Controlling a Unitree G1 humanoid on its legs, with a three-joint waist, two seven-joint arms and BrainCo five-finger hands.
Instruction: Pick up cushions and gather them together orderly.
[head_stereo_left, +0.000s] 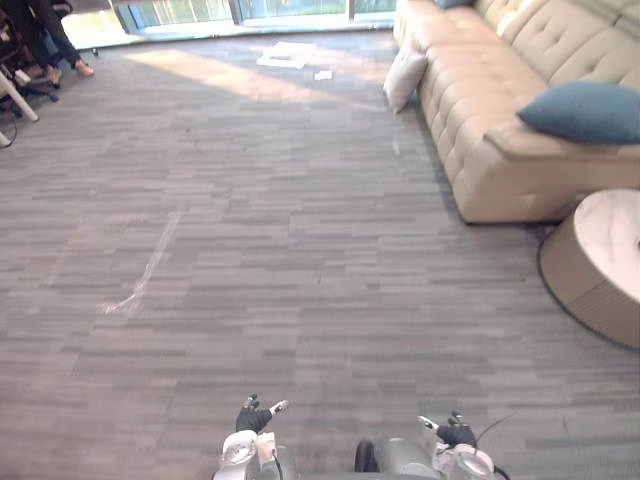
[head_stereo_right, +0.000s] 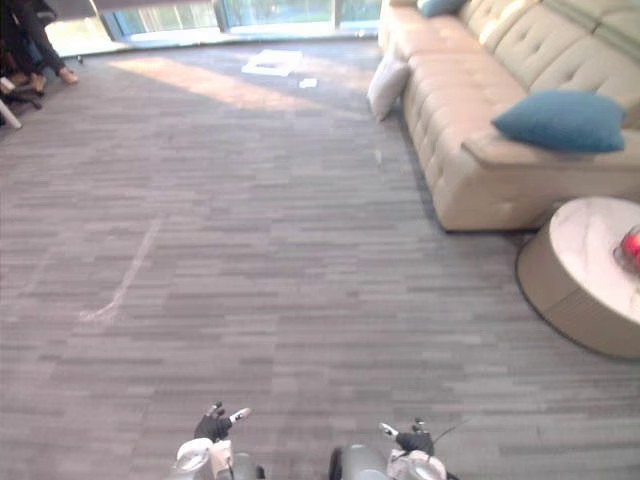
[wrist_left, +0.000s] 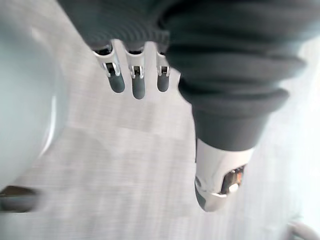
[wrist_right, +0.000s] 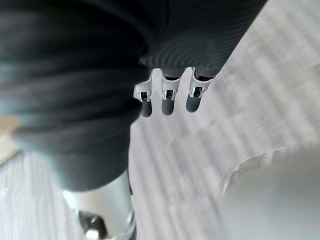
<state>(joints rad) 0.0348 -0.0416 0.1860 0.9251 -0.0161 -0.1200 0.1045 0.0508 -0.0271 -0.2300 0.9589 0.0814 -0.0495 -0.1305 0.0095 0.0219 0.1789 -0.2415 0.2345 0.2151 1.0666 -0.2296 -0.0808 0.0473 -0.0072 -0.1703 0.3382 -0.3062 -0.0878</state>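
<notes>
Though both plump, teal cushion (head_stereo_left: 585, 110) flat, white cushion (head_stereo_left: 404, 75) upright.

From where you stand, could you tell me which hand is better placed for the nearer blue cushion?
Likely the right hand: the blue cushion lies on the sofa to the robot's right. The left hand, also open and empty, is farther.

Daylight from far windows (head_stereo_left: 190, 12), sunlit carpet (head_stereo_left: 225, 78)
</notes>
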